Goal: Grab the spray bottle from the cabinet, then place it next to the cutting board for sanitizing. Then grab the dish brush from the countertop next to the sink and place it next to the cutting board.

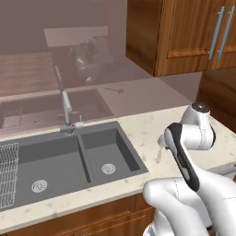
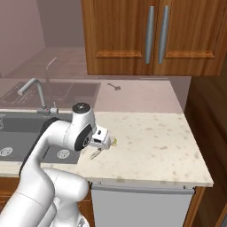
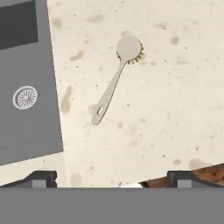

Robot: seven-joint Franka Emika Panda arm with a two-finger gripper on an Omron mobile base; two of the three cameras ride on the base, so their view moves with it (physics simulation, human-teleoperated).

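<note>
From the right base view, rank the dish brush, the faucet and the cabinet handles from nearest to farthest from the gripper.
1. Dish brush: on the countertop, right under the gripper.
2. Faucet: off to the side, behind the sink.
3. Cabinet handles: high up on the doors, beyond the counter.

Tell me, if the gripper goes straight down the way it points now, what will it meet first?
Most likely the dish brush, lying flat on the countertop below the open gripper; depth is unclear, so it may touch the stone beside the handle.
</note>
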